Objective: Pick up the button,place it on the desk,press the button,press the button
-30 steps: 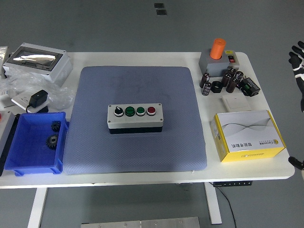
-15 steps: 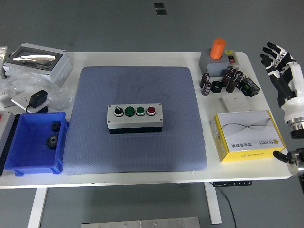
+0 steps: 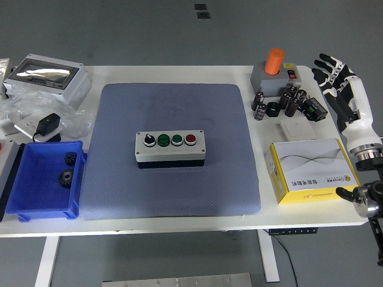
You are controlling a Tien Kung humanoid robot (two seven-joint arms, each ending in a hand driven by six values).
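Right hand [image 3: 336, 75], fingers spread and empty, hovers off the table's far-right corner; button box [image 3: 170, 149] sits mid-mat, so reach left, grasping its long sides squarely.

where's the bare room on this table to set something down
The blue mat is bare all around the button box, widest behind it. Crowded spots: capacitors and yellow box on the right; blue bin and grey case on the left.

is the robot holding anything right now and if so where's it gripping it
Nothing is held. The right hand is open over the table's right edge, fingers spread, well away from the button box on the mat.
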